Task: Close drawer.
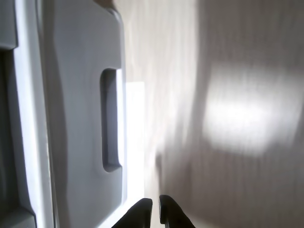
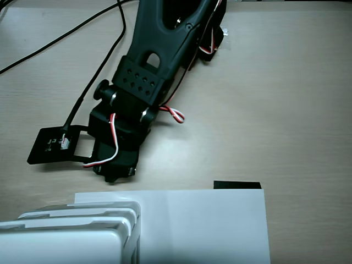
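In the fixed view the white cabinet [image 2: 66,234] sits at the near left edge on a paper sheet [image 2: 203,225], with the black arm [image 2: 143,82] reaching down just beyond it over the wooden counter [image 2: 291,99]. Only the wrist view shows the drawer [image 1: 80,118], its handle slot [image 1: 111,121] facing the dark fingers [image 1: 156,209], which are closed on nothing, just beside its front.

Pale wooden table [image 2: 297,99] carries paper sheet [image 2: 209,225], cabinet [image 2: 66,234], cables [image 2: 55,41]
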